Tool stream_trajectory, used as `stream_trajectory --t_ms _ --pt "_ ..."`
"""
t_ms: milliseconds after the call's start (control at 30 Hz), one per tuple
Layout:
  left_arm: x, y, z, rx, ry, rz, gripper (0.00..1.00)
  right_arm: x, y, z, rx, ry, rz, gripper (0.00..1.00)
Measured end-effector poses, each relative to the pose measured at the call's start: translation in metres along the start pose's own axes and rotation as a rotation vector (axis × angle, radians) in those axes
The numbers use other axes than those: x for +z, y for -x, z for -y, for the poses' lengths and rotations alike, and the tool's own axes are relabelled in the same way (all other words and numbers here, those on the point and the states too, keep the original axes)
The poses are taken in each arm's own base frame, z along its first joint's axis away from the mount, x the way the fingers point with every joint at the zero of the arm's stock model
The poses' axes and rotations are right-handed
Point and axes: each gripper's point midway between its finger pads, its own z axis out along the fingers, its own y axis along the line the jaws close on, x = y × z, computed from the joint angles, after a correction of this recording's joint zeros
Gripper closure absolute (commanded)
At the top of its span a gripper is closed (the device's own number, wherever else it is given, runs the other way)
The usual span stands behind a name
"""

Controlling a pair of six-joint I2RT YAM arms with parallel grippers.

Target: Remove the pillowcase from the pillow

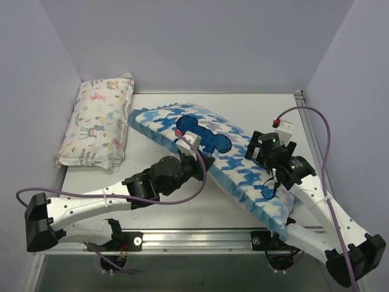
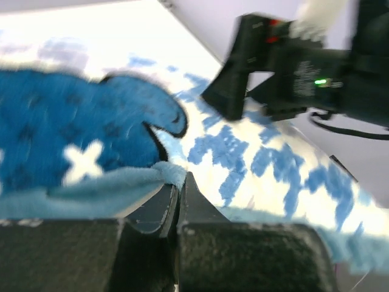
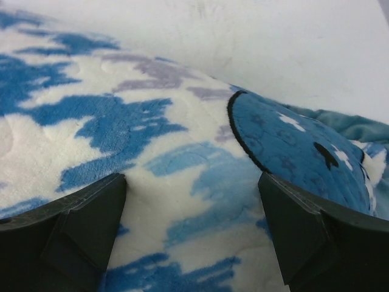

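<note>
The pillowcase (image 1: 237,161), blue-and-white houndstooth with dark blue mouse-head shapes and a teal frill, is held slantwise with its near edge lifted off the table and looks stuffed. The plain white pillow is hidden inside it. My left gripper (image 1: 205,162) is at the cover's near edge. In the left wrist view it (image 2: 176,182) is shut on the teal frill (image 2: 91,191). My right gripper (image 1: 256,152) is held just over the cover towards its right end. In the right wrist view it (image 3: 191,204) is open, with both fingers just over the houndstooth fabric (image 3: 182,152) beside a mouse-head shape (image 3: 292,149).
A smaller pastel animal-print pillow (image 1: 97,121) lies at the back left against the wall. Walls close the table on the left, back and right. A metal rail (image 1: 200,240) runs along the near edge between the arm bases.
</note>
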Motion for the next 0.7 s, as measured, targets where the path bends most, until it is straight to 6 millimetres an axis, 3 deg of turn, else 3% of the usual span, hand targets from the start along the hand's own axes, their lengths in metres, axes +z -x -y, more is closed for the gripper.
stream_trajectory --t_ms 167,267,333,400,467,567,700 --pt "-0.005 0.05 0.051 0.171 -0.027 0.047 1.0 -0.009 0.009 -0.029 -0.018 0.115 -0.021 0.05" --pt "0.014 0.076 0.065 0.236 0.004 0.06 1.0 -0.016 0.021 -0.039 -0.026 0.155 -0.01 0.04" --pt "0.038 0.088 0.06 0.238 0.04 0.049 1.0 -0.018 0.032 -0.044 -0.018 0.169 0.0 0.04" --pt "0.067 0.093 0.041 0.206 0.088 0.024 1.0 -0.017 0.046 -0.044 -0.012 0.164 0.007 0.03" --pt "0.095 0.084 0.011 0.166 0.142 -0.029 1.0 -0.015 0.063 -0.042 0.007 0.145 0.021 0.02" --pt "0.135 0.051 -0.051 0.084 0.259 -0.13 1.0 -0.013 0.097 -0.037 0.034 0.116 0.047 0.01" --pt "0.168 0.005 -0.128 -0.014 0.407 -0.223 1.0 -0.027 0.147 -0.04 0.059 0.123 0.117 0.01"
